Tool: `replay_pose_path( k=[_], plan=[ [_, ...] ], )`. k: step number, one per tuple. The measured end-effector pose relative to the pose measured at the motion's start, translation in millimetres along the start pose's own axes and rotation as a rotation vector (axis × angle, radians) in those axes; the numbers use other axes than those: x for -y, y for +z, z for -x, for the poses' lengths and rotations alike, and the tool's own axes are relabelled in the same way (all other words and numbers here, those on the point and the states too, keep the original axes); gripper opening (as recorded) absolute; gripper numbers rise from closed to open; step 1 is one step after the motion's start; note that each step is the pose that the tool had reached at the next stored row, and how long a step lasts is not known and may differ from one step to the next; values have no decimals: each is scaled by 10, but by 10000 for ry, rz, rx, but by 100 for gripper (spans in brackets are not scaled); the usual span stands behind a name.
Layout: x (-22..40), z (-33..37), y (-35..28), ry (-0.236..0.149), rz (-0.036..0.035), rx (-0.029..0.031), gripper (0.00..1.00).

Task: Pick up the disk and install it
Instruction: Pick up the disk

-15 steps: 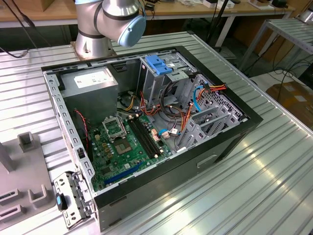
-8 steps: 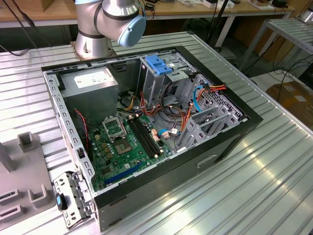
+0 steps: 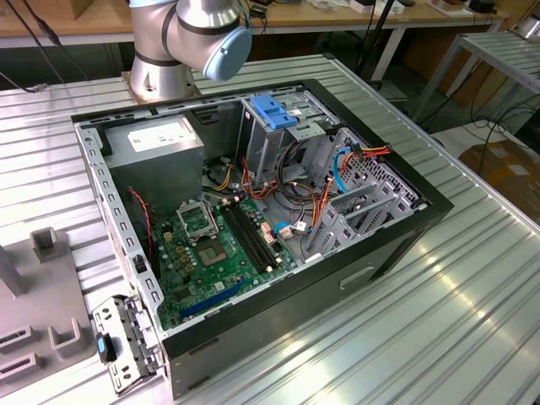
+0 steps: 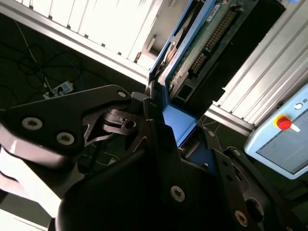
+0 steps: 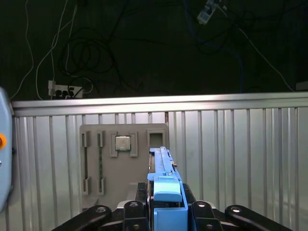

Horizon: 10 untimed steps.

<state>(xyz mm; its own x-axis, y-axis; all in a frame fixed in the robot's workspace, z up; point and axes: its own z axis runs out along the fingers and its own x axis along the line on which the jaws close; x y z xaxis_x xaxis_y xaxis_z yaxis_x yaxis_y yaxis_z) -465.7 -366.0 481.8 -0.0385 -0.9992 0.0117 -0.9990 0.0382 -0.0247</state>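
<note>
In both wrist views my gripper [image 5: 166, 208] is shut on the disk [image 5: 165, 185], which I see edge-on. Its blue plastic side rail sticks out beyond the black fingers [image 5: 201, 210]. In the second wrist view the disk [image 4: 202, 41] shows its green circuit-board underside and a silver edge, with the blue rail running down into the gripper [image 4: 166, 122]. In the first wrist view the held disk hangs above a grey fixture plate [image 5: 94, 159] on the ribbed metal table.
The open computer case [image 3: 253, 219] lies on the table with motherboard [image 3: 211, 245], cables, grey power-supply box [image 3: 156, 139] and a drive cage topped by a blue latch [image 3: 274, 110]. The arm's base [image 3: 169, 51] stands behind it. A grey fixture [image 3: 38, 329] sits at the exterior view's left.
</note>
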Motion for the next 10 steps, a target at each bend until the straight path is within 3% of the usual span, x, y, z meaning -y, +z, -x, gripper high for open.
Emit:
replay_pose_path(
  k=[10],
  plan=[
    [1, -1, -73, 0, 0, 10, 37]
  ],
)
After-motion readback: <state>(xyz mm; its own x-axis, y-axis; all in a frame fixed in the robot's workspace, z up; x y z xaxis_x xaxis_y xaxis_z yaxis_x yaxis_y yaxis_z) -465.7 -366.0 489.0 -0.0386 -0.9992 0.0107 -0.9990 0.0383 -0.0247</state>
